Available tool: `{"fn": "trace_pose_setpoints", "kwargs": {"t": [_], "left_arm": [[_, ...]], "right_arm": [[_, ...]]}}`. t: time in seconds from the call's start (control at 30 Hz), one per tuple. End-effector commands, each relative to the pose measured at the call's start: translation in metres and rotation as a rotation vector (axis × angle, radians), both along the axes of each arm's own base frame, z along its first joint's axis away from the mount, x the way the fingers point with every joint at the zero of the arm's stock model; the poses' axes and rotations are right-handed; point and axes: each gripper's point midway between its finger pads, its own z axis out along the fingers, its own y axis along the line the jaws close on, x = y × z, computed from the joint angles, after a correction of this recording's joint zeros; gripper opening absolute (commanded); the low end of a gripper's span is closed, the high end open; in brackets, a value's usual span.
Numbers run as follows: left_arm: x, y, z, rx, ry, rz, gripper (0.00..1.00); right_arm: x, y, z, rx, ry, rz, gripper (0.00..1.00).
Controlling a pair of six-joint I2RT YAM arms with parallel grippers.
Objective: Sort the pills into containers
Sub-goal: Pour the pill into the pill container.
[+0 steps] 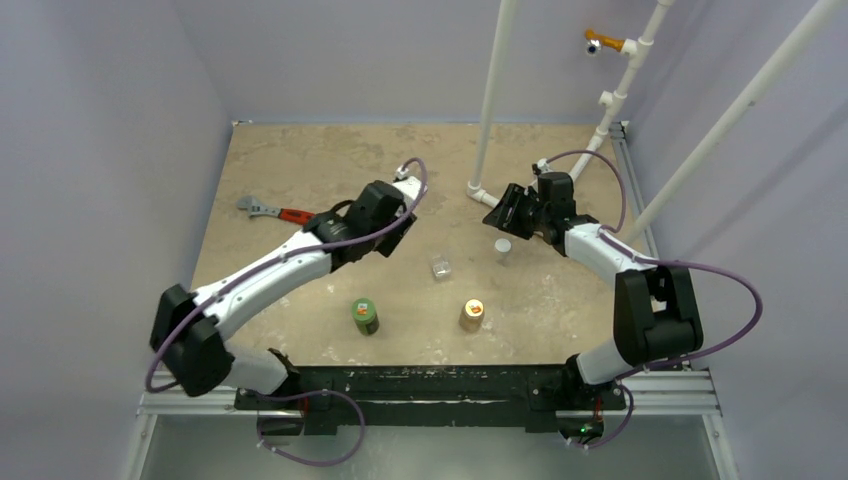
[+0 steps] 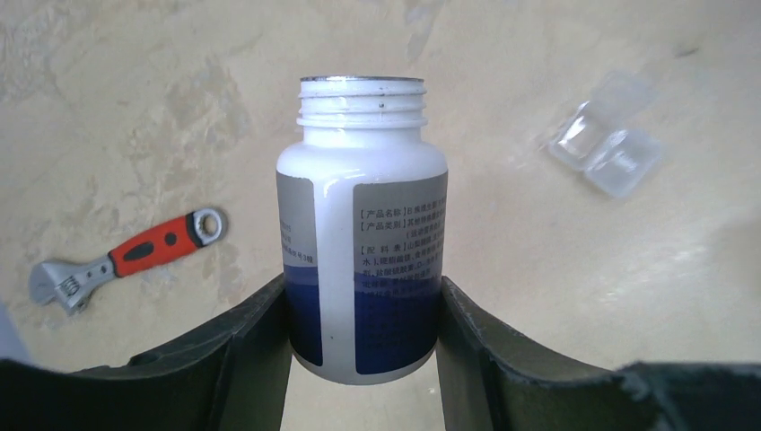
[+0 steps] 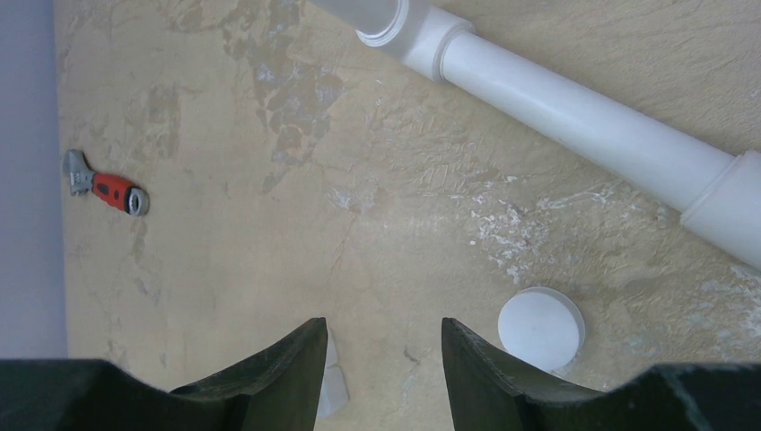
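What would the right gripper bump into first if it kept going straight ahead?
Most likely the bare table, beside the white cap. The right gripper tilts down toward it; the white pipe lies farther on. Depth is unclear.

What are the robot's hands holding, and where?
The left hand grips an uncapped white bottle by its lower body, one finger on each side. The right hand holds nothing.

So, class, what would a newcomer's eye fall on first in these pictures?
The uncapped white bottle clamped in the jaws of the left gripper fills the left wrist view. Beyond it lie a red-handled wrench to the left and the clear plastic case to the right; a white cap lies near the right gripper.
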Motion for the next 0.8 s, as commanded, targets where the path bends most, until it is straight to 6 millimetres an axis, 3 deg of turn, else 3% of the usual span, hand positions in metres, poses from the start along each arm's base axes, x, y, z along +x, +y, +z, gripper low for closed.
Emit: {"fn": "trace_pose_setpoints", "kwargs": {"t": [0.0, 0.17, 0.43, 0.77], "left_arm": [[-0.011, -0.036, 0.054, -0.379, -0.141, -0.064, 0.0], [-0.043, -0.067, 0.105, -0.725, -0.175, -0.231, 0.0], [-0.038, -0.034, 0.143, -0.965, -0.181, -0.223, 0.0], [-0.091, -0.062, 0.228, -1.291, -0.111, -0.58, 0.0]], "right_arm": [[0.004, 0.001, 0.003, 0.003, -0.024, 0.019, 0.5], [0.003, 0.002, 0.004, 0.003, -0.027, 0.022, 0.5], [0.003, 0.002, 0.004, 0.0, -0.025, 0.024, 0.5], [0.002, 0.004, 0.003, -0.002, -0.021, 0.035, 0.5]]}}
